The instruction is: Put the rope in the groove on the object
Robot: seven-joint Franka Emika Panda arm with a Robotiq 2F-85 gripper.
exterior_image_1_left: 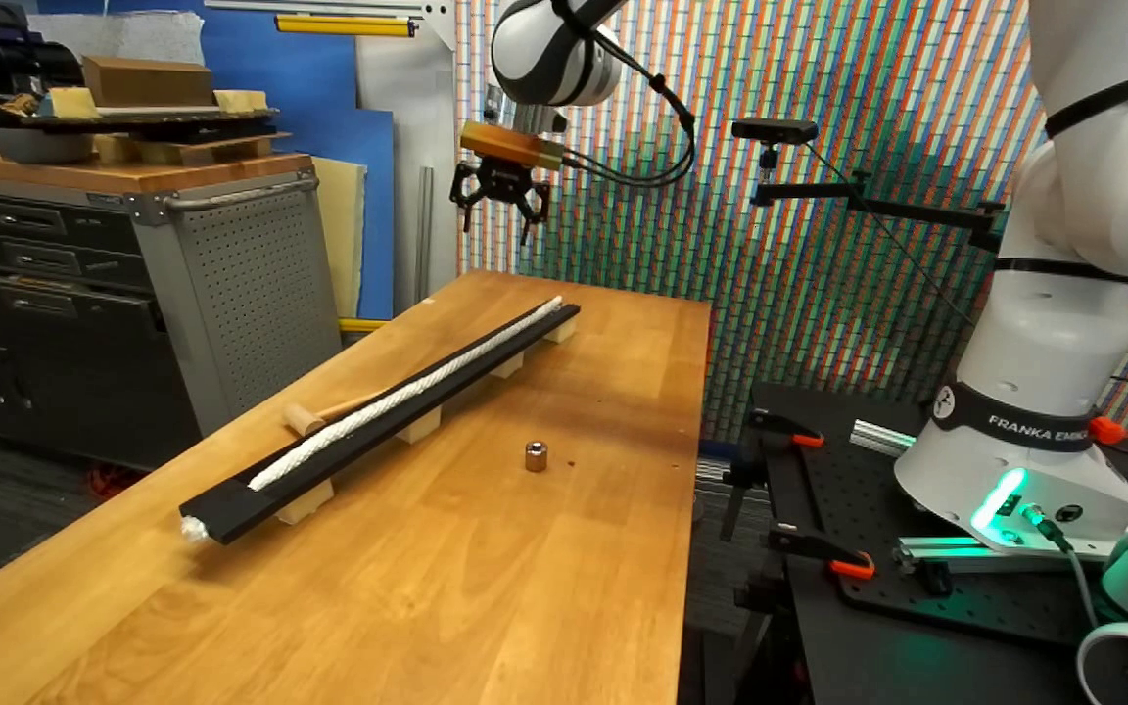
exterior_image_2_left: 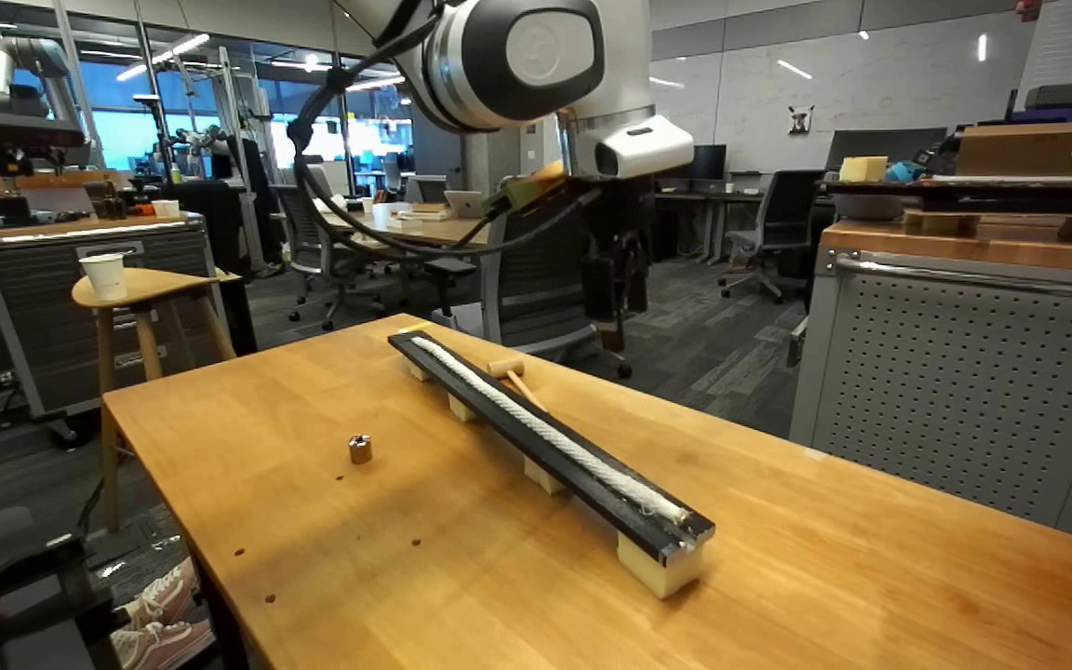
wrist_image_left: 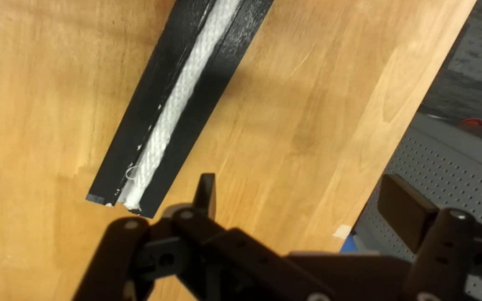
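Observation:
The long black bar [exterior_image_1_left: 407, 413] lies lengthwise on the table, raised on pale blocks; it also shows in an exterior view [exterior_image_2_left: 536, 448] and the wrist view [wrist_image_left: 203, 96]. The white rope [exterior_image_1_left: 398, 397] runs along its groove, also visible in an exterior view [exterior_image_2_left: 545, 430] and the wrist view [wrist_image_left: 174, 104]. How deep it sits I cannot tell. At the bar's end by the mallet, the rope stops short on top and a white tuft [exterior_image_1_left: 194, 529] sticks out of the end face. My gripper [exterior_image_1_left: 495, 235] is open and empty [wrist_image_left: 297, 177], high above the table near the bar's opposite end.
A wooden mallet [exterior_image_1_left: 305, 419] lies beside the bar, its handle partly behind it. A small metal cylinder [exterior_image_1_left: 536, 456] stands on the wooden table [exterior_image_1_left: 544, 578]. A grey perforated cabinet [exterior_image_2_left: 964, 391] stands beyond the table's edge.

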